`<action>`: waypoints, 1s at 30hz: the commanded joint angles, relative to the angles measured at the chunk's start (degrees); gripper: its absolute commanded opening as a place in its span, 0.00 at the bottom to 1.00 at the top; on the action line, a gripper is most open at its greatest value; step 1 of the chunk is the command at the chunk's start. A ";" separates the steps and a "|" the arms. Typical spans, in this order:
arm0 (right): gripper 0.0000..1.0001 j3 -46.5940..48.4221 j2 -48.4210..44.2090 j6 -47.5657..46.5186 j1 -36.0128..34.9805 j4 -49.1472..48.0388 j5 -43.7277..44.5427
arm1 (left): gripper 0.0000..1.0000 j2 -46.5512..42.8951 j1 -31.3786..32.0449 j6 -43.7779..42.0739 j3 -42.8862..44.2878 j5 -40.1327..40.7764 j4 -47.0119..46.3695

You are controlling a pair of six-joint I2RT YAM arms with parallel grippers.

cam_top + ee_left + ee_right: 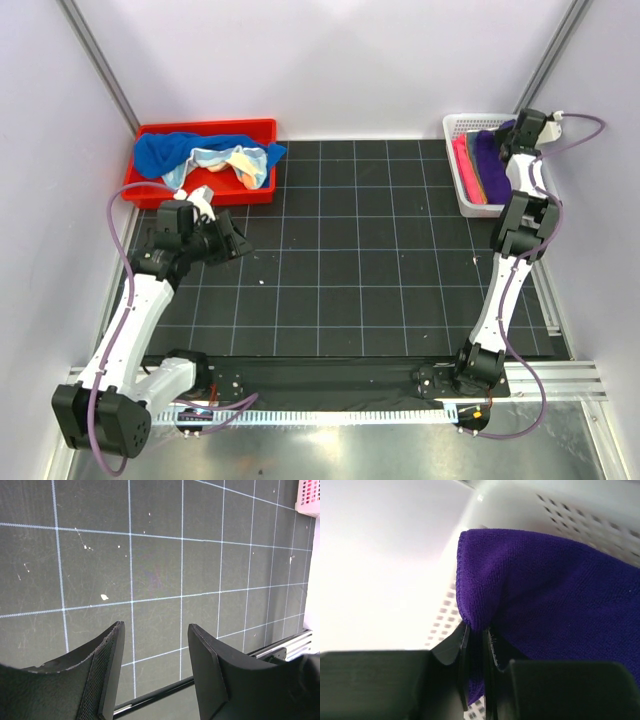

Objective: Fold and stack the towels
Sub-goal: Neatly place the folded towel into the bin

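The left arm's fingers [112, 650] stood open and empty above the bare gridded counter [350, 260], near the red bin [205, 128]; in that bin lay a bright blue towel [165, 150] and a pale multicolour towel [240, 165], crumpled together; the right arm's fingers [461, 647] were closed on the edge of the purple towel [550, 595], pinching a fold of it inside the white mesh basket [462, 122] at the counter's far right corner; beside the purple towel, a hot pink towel [461, 160] lay folded in the same basket.
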State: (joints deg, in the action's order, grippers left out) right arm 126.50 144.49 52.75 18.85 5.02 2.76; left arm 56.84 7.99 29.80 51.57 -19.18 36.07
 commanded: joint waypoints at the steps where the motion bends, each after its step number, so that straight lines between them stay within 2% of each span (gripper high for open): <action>1: 0.01 6.82 1.22 1.30 0.22 -3.36 -0.65 | 0.57 0.29 -0.78 -0.09 0.64 -2.35 -1.09; 2: 0.05 7.70 1.59 1.30 0.22 -3.17 -1.00 | 0.57 0.29 -0.87 -0.09 0.72 -2.44 -1.09; 4: 0.20 7.36 1.94 1.56 0.22 -3.17 -1.36 | 0.57 0.29 -0.96 -0.09 0.55 -2.62 -1.10; 5: 0.35 6.40 1.68 1.48 0.22 -3.43 -1.45 | 0.57 0.20 -0.96 -0.09 0.55 -2.62 -1.18; 7: 0.49 5.34 1.33 1.48 0.22 -3.96 -1.62 | 0.57 0.29 -0.96 -0.09 0.46 -2.62 -1.27; 8: 0.60 4.90 0.98 1.39 0.22 -3.87 -1.62 | 0.57 0.12 -0.96 -0.09 0.37 -2.70 -1.27; 11: 0.70 4.90 0.36 0.60 0.22 -3.61 -1.80 | 0.57 0.03 -1.04 -0.09 0.46 -2.79 -1.36; 17: 0.75 4.72 -2.45 -0.19 0.22 -3.61 -1.89 | 0.58 -0.24 -1.22 -0.09 0.46 -2.97 -1.45; 25: 0.75 3.50 -8.50 0.42 0.05 -0.45 -5.13 | 0.60 -1.55 -1.83 -0.01 0.11 -3.23 -1.88; 30: 0.75 -7.91 -17.56 0.69 -1.88 -1.59 -7.51 | 0.60 -2.00 -3.33 0.70 -0.24 -5.07 -2.85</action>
State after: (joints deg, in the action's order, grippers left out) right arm 122.41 137.47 53.65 18.20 6.00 -2.66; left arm 56.23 5.80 29.95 51.48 -21.63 35.66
